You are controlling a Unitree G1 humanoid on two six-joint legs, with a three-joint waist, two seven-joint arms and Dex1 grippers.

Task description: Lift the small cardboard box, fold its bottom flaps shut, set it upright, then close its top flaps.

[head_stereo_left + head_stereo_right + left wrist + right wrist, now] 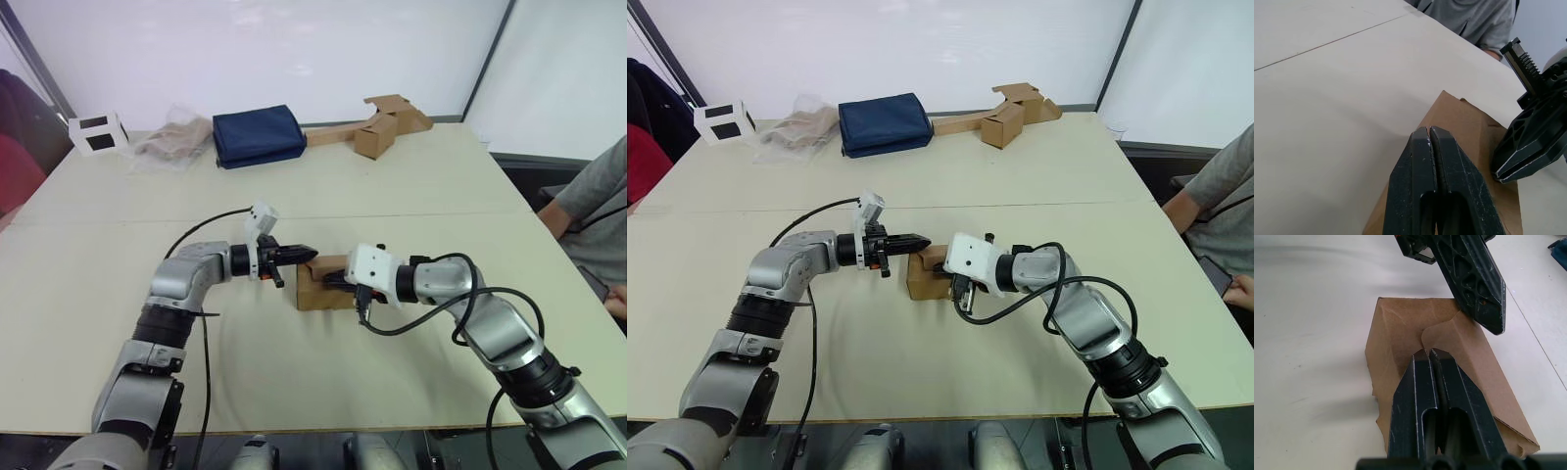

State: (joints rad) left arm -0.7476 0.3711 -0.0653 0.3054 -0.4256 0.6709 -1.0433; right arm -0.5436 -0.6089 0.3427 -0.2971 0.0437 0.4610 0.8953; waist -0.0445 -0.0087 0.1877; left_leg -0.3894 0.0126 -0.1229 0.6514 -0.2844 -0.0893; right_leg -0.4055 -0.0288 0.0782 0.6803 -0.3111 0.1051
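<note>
On the counter [411, 186], near its front middle, the small cardboard box [315, 291] stands between both arms, and the closed, empty left pincer [302, 254] and right pincer [333, 281] press its top flaps [1449, 340], probably to flatten them.

Arms: silver-grey metal segments, black ribbed joints
Wrists: white housings, looping black cables
Left tool [306, 254]: black fingers, orange detail behind them
Right tool [329, 281]: black lattice-patterned fingers
</note>
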